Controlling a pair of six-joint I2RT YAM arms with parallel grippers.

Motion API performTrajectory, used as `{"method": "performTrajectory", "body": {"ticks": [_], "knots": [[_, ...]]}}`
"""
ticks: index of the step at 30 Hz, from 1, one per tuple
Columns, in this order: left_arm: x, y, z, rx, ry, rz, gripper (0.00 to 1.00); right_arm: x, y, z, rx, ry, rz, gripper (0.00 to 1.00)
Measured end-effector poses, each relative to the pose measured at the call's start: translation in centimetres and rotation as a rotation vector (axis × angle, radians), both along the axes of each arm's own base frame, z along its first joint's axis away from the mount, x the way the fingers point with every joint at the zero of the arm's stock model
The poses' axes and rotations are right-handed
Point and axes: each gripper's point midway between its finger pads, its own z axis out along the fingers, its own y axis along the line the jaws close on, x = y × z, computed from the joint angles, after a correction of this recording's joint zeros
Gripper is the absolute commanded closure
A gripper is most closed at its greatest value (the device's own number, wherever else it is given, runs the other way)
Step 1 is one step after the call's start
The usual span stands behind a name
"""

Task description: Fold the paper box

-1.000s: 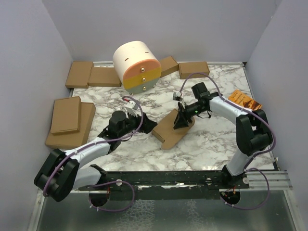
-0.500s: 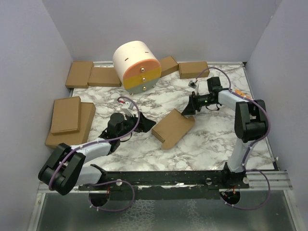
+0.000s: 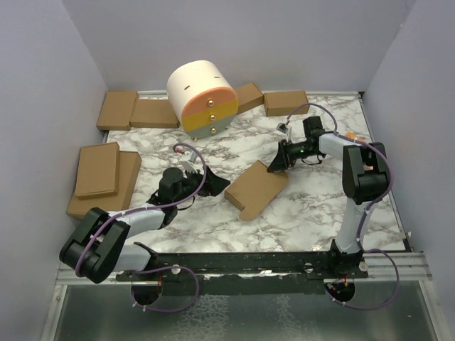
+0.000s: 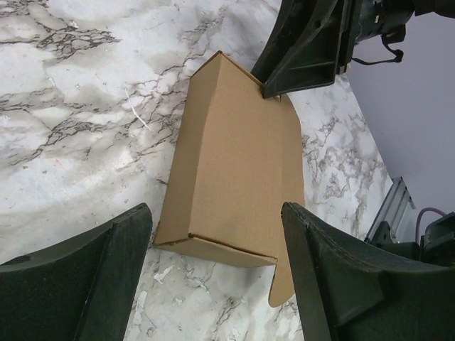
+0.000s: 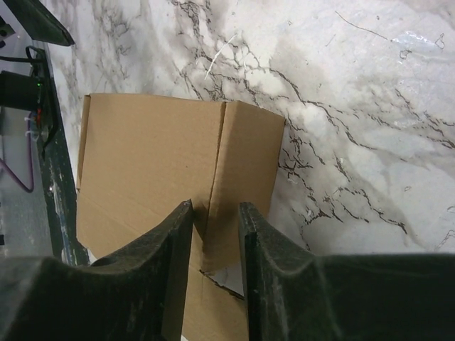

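The paper box is a small flat brown cardboard box lying closed on the marble table, with one loose flap tab at its near right corner. My right gripper sits low at the box's far right corner. Its fingers stand a narrow gap apart over the box's fold line, and hold nothing. My left gripper is wide open just left of the box. The box's near end lies ahead of and between its fingers, untouched. The right gripper also shows in the left wrist view.
A white, orange and yellow drawer unit stands at the back. Other brown boxes lie along the back and stacked at the left. An orange booklet peeks from behind the right arm.
My right gripper has moved down and across to the box's far right corner. My left gripper has barely moved. The box stays flat in place.
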Motion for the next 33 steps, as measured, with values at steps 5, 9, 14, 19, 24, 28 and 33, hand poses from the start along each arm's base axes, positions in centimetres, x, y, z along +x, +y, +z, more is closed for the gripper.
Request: {"method": "performTrajectory", "body": {"ticks": [5, 9, 14, 19, 24, 28, 33], "knots": [[-0.3, 0.4, -0.5, -0.012, 0.02, 0.012, 0.21, 0.2, -0.5, 0.1, 0.012, 0.023, -0.023, 0.76], [-0.4, 0.3, -0.5, -0.039, 0.036, 0.018, 0.19, 0.3, -1.0, 0.0, 0.037, 0.055, -0.043, 0.77], [-0.5, 0.1, -1.4, -0.083, 0.104, 0.034, 0.13, 0.4, -1.5, -0.2, 0.075, 0.097, -0.059, 0.79], [-1.0, 0.1, -3.1, -0.125, 0.195, 0.056, 0.1, 0.3, -2.0, -0.5, 0.119, 0.14, -0.073, 0.79], [-1.0, -0.1, -3.5, -0.178, 0.243, 0.073, 0.06, 0.3, -2.2, -0.5, 0.142, 0.16, -0.079, 0.79], [-0.9, -0.6, -3.3, -0.219, 0.262, 0.078, 0.04, 0.3, -2.4, -0.6, 0.165, 0.176, -0.082, 0.79], [-1.2, -1.5, -3.3, -0.251, 0.279, 0.071, 0.03, 0.2, -2.4, -0.6, 0.178, 0.191, -0.084, 0.79]]}}
